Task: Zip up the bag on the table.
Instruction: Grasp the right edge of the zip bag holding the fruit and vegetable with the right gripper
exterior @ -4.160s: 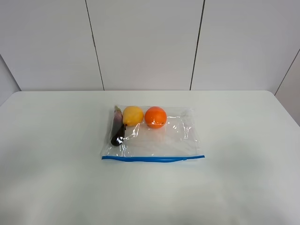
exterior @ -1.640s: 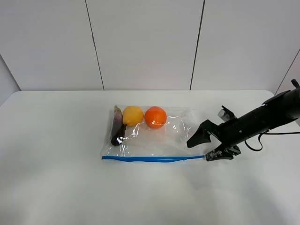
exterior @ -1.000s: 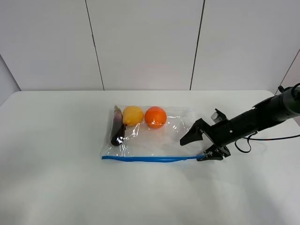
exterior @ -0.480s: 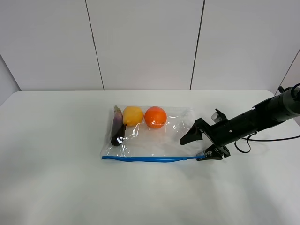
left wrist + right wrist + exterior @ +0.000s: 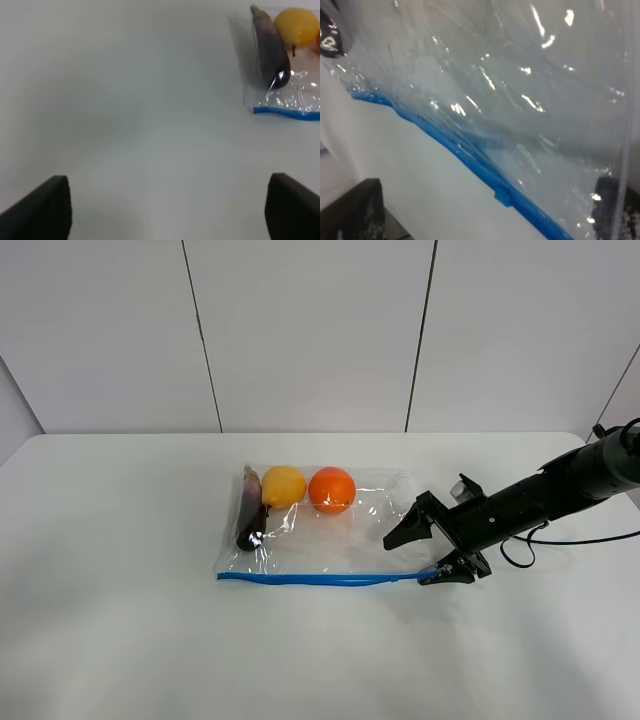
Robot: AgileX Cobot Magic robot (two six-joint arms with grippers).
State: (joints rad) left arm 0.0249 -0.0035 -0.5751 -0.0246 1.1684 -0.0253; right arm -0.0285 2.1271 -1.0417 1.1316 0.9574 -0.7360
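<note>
White table [image 5: 120, 640]: bag [image 5: 340, 535] looks limp, slippery; right gripper [image 5: 406, 562] gapes empty astride blue zipper strip [image 5: 320, 579]; best pinched there.

The bag [image 5: 285, 95] runs off the left wrist view's edge, leaving only a sliver of orange [image 5: 318, 42]. The right gripper [image 5: 405, 562] may touch the blue zipper strip [image 5: 320, 579]; too small to tell.

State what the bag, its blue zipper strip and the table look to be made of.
The bag: thin clear plastic film, glossy. It crinkles, glints, and the fruit shows through it.
The zipper strip: probably thicker, opaque blue plastic. It holds a smooth, slightly wavy band.
The table: plain white and smooth, with soft, blurry reflections. The material cannot be told, perhaps laminate.
</note>
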